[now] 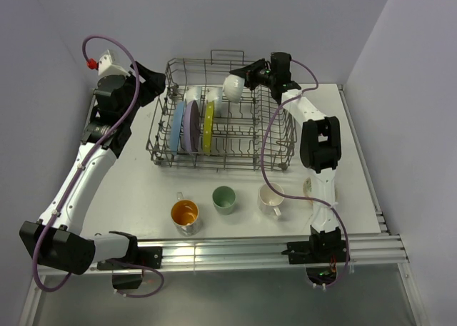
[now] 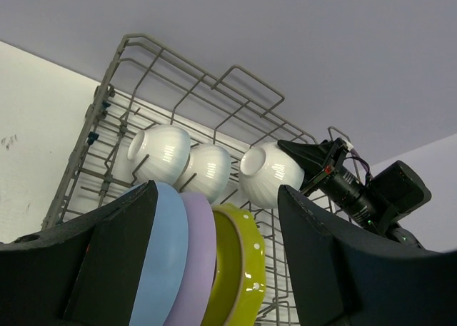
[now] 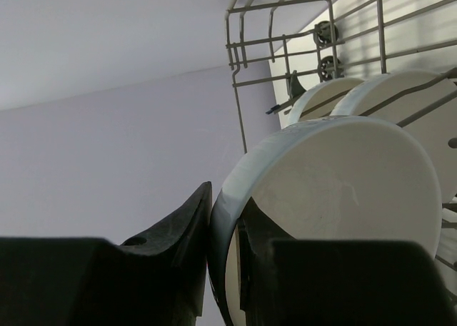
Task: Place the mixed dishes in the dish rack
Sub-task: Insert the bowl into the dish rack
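**Dish rack and both arms.** We see the dish rack (image 1: 221,126) on the far half of the table (image 1: 128,190). Each wrist view cuts it off, the right one showing only a corner.

The left arm (image 1: 78,176) rises along the rack's left side. Its left gripper (image 1: 160,85) is spread wide and empty, just beside the rack's wall.

The right arm (image 1: 319,144) reaches over the far right corner. The right gripper (image 3: 225,219) pinches the rim of a white bowl (image 1: 234,86); whether this bowl touches the wires we cannot tell.

On edge in the rack stand:
- a blue plate (image 1: 177,130)
- a lavender plate (image 1: 191,126)
- a yellow-green plate (image 1: 208,126)

The left wrist view cuts off their lower parts. Two other bowls (image 1: 203,95) sit behind them.

On the table, near the rack:
- the orange-inside cup (image 1: 184,213)
- the pale green cup (image 1: 223,197)
- the white mug (image 1: 270,197)

A dish (image 1: 308,187) behind the right forearm is mostly hidden.
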{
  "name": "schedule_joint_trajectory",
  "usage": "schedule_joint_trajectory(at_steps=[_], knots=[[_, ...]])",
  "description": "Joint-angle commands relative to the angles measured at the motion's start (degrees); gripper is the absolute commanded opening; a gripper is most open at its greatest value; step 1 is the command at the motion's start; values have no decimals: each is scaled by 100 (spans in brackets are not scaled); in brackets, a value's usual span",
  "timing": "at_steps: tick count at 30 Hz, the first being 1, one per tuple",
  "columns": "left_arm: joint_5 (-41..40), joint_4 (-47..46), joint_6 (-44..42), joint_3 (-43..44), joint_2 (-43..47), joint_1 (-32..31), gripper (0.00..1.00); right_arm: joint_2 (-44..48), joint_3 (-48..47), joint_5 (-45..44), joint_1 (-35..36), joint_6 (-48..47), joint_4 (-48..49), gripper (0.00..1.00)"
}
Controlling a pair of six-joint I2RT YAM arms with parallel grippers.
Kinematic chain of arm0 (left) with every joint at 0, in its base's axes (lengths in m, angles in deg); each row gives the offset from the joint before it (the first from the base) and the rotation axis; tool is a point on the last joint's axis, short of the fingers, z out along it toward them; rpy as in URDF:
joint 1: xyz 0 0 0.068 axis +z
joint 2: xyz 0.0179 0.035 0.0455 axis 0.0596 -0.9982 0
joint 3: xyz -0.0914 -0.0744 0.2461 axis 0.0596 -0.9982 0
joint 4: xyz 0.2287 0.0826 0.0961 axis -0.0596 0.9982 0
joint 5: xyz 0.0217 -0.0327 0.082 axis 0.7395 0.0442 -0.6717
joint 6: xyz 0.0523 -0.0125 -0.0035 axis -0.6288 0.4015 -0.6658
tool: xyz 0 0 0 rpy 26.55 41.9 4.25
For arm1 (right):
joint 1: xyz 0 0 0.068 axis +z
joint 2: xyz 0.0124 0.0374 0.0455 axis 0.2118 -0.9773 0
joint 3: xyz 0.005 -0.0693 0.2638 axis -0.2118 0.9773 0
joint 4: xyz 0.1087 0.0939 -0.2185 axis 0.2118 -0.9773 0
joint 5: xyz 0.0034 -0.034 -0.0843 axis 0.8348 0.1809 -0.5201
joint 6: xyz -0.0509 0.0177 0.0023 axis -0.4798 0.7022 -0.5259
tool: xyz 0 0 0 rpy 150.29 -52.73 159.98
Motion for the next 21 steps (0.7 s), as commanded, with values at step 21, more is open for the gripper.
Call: schedule_joint_trajectory(at_steps=[21], knots=[[-84,-82,69,162,64,24,75,-93,176,227,-182,-158,-152,20]])
